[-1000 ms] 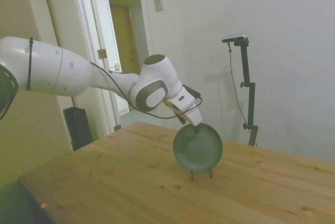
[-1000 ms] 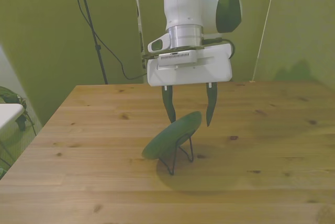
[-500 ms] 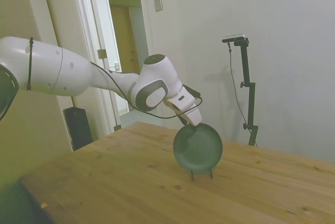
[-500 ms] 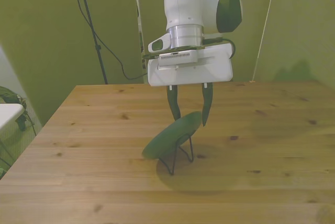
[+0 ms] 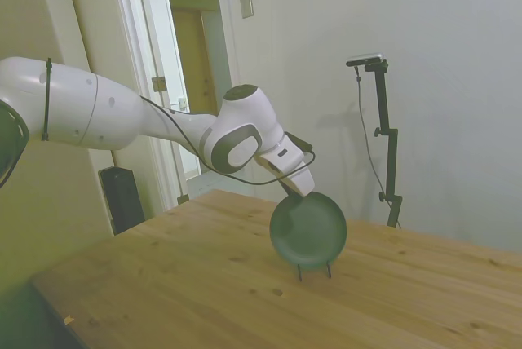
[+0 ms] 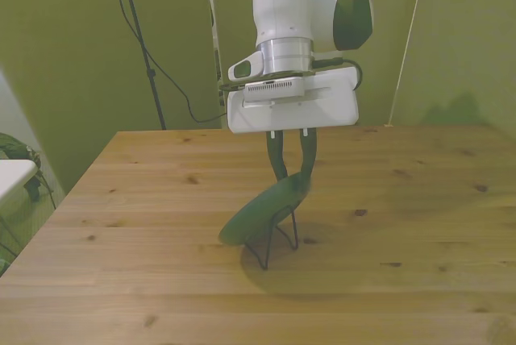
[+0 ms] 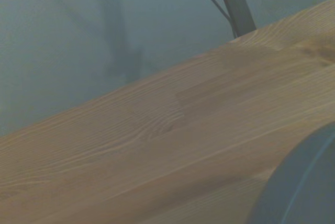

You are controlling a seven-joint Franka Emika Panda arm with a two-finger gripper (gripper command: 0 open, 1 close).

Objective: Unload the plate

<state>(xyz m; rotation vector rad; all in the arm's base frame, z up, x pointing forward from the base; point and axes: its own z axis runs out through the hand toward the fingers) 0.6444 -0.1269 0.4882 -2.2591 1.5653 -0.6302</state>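
Observation:
The dark grey-green plate leans on edge in a thin black wire stand near the middle of the wooden table. My gripper comes down from above at the plate's upper rim, and its two fingers sit narrowly on either side of that rim, shut on it. A curved slice of the plate fills one corner of the wrist view, over blurred table boards.
A doorway and a dark speaker box stand beyond the table's far side in the side view. A cable stand rises behind the table at the front view's left.
The fingers have closed in from well apart to a narrow gap on the plate's upper rim. Arm, plate and stand have held their places.

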